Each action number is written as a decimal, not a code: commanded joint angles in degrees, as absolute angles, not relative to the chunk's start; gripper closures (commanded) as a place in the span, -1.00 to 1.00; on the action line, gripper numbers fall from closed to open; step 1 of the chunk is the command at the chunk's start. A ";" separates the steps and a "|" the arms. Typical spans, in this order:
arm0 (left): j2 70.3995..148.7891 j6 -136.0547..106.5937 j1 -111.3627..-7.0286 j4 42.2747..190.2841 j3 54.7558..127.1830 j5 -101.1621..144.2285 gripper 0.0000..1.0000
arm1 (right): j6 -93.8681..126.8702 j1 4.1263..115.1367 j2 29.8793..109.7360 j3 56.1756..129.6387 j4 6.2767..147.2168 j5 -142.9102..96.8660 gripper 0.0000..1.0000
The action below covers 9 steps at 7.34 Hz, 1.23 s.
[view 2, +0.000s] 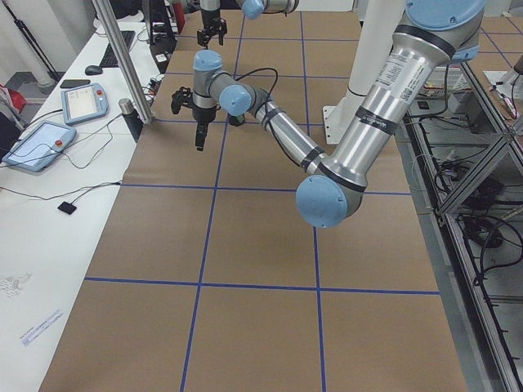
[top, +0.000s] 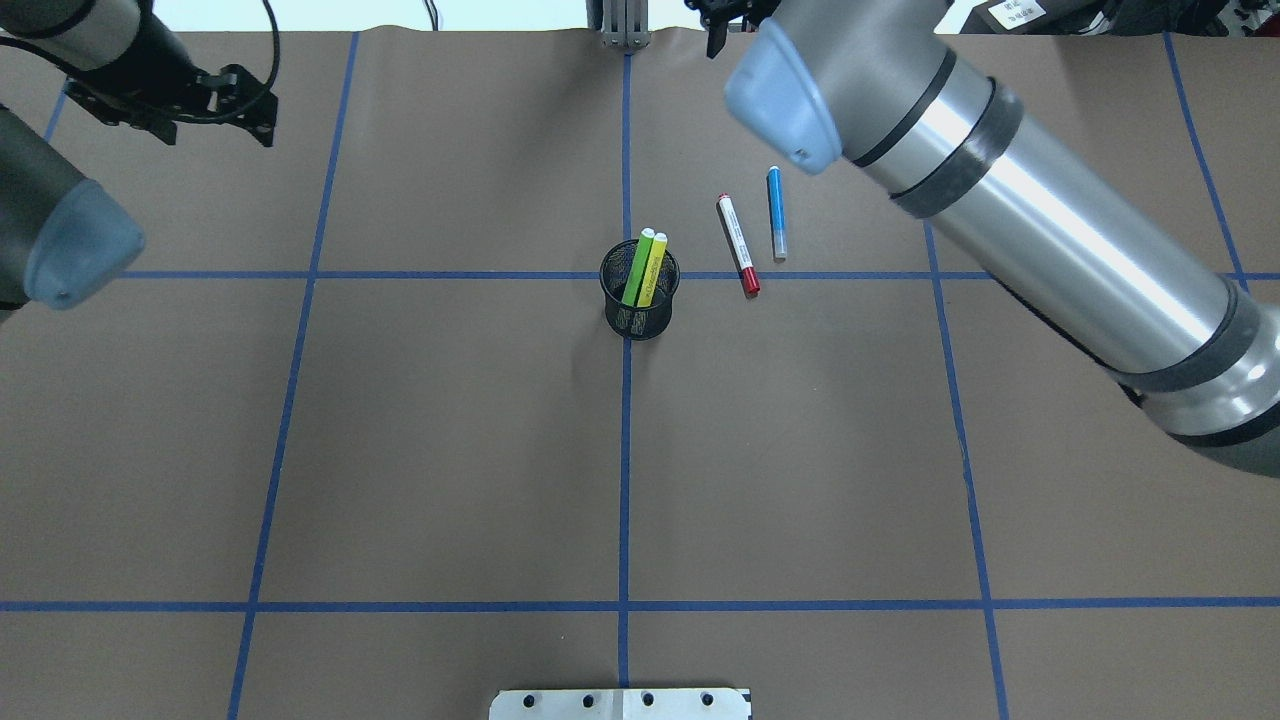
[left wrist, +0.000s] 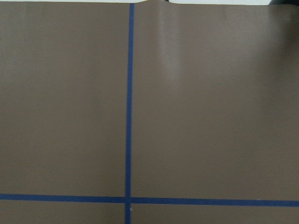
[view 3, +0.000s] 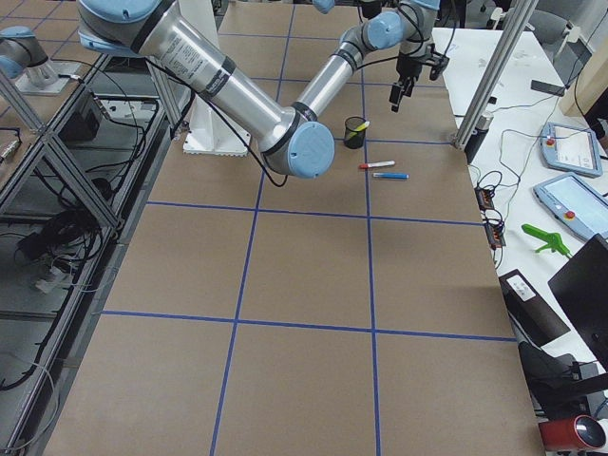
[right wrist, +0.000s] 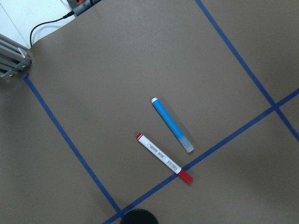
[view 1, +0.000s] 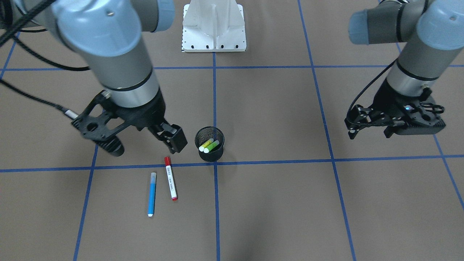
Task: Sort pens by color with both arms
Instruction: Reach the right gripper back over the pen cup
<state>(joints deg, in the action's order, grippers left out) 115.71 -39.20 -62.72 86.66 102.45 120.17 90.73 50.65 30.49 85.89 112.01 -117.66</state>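
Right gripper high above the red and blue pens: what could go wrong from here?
1. The red pen and blue pen lie close side by side, so fingers closing on one could nudge or roll the other.
2. The right gripper hangs much higher than the cup. Coming down too far to the side might knock it over and spill the green pen and yellow pen leaning inside.

Grey-and-silver right arm [view 1: 123, 69] and left arm [view 1: 417, 65], light blue joint caps [view 1: 94, 21], black cables [view 1: 25, 91], black jaws, white bolted pedestal [view 1: 214, 29].
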 commanded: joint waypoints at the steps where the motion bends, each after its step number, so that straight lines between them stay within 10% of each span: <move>1: 109.71 -27.90 -66.26 86.83 102.22 121.73 -1.00 | 100.89 44.13 30.58 85.52 111.45 -109.70 -0.86; 9: 106.96 -14.59 -73.74 87.54 95.01 129.55 -1.00 | 87.01 34.99 32.61 78.49 93.60 -103.01 -0.32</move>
<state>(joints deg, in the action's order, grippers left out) 106.98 -14.76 -73.66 87.52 95.00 129.51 87.17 36.33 32.87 78.56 93.68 -103.75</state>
